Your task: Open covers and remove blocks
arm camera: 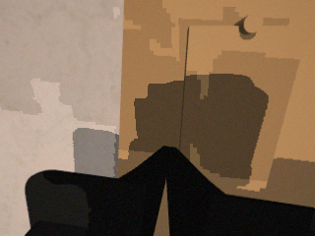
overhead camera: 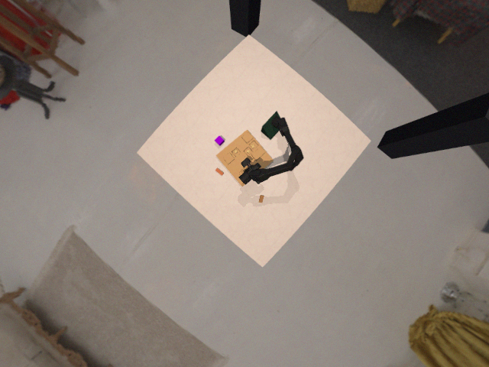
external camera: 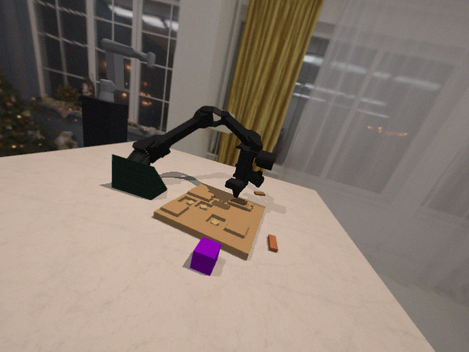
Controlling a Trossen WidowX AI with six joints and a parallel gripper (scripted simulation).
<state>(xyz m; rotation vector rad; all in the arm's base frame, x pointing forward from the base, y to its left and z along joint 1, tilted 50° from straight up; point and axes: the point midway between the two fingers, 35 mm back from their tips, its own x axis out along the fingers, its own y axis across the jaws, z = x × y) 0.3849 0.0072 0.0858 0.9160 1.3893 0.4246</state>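
The tan puzzle board [overhead camera: 236, 166] [external camera: 223, 236] lies on the table. Three wells show uncovered, each with a small pale yellow patch inside; I cannot tell what the patches are. Raised covers stand at the left [external camera: 174, 207], back [external camera: 199, 193] and front right [external camera: 237, 228]. Another cover [external camera: 242, 204] [arm camera: 231, 41] lies at the far right, partly in shadow. My gripper [external camera: 236, 196] [arm camera: 168, 152] is shut and empty, low over or at this cover's near part; contact is unclear. A purple cube [overhead camera: 219, 140] [external camera: 205, 255], an orange block [overhead camera: 219, 171] [external camera: 272, 243] and a brown block [overhead camera: 260, 199] [external camera: 259, 193] lie on the table off the board.
A dark green wedge-shaped block [overhead camera: 270, 127] [external camera: 137, 177] stands beside the arm's base, near one board corner. The arm arches over the board's side and its shadow darkens the far part. The table edge [external camera: 363, 254] runs past the orange block's side.
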